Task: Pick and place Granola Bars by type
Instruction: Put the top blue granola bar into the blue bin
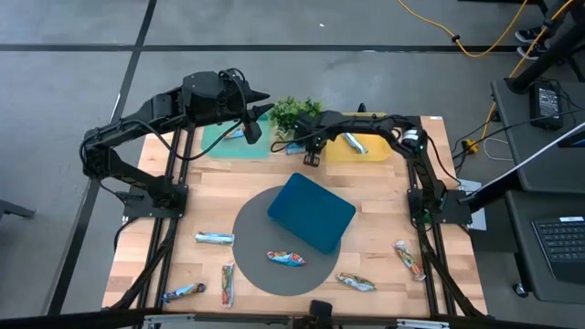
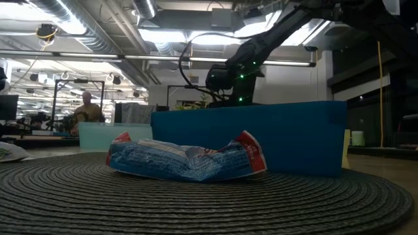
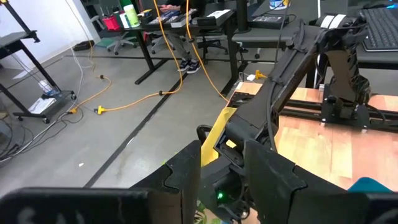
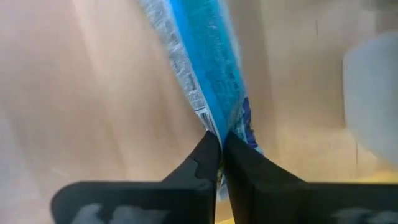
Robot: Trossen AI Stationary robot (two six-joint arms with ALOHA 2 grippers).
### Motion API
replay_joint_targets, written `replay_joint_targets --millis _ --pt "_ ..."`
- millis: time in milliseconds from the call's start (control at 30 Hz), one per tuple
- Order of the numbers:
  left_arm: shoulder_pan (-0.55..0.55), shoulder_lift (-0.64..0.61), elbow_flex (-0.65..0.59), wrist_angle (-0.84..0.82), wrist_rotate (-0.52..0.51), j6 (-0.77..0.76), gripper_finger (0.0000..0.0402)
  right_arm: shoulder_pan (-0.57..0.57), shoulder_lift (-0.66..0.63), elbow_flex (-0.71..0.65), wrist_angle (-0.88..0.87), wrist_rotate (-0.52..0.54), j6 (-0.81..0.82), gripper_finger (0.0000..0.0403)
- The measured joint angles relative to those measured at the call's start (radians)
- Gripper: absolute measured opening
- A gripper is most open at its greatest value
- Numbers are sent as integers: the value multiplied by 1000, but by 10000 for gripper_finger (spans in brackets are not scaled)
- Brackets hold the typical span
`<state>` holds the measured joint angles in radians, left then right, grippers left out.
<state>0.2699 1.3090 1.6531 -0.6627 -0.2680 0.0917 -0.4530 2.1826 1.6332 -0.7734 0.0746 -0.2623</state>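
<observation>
Lying nearest, a red-and-blue granola bar point(image 2: 186, 160) rests on a round grey mat point(image 1: 251, 260) in front of a blue tray point(image 1: 311, 213). Further back, right gripper point(image 4: 221, 146) pinches a blue-wrapped bar point(image 4: 208, 74) against the wood table point(image 1: 439, 233), beside a yellow tray point(image 1: 375, 149). Left gripper point(image 1: 253, 131) hovers over green tray point(image 1: 219, 142), fingers apart w/ nothing between them

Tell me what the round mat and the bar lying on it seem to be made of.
Round mat: looks like woven cord or fibre, matte dark grey; concentric ribbed rings show. Granola bar: apparently thin plastic or foil film, glossy; it is crinkled and catches light.
</observation>
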Motion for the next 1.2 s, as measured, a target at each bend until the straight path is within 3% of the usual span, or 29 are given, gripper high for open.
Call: replay_joint_targets --millis 467,933,1200 --pt "0 0 0 0 0 0 116 40 -1 257 -149 -1 -4 9" --pt "0 0 -2 0 -3 43 116 37 -8 276 -292 -195 40 8" --pt "3 1 -10 -45 -17 53 116 13 -94 263 -287 -202 45 8"
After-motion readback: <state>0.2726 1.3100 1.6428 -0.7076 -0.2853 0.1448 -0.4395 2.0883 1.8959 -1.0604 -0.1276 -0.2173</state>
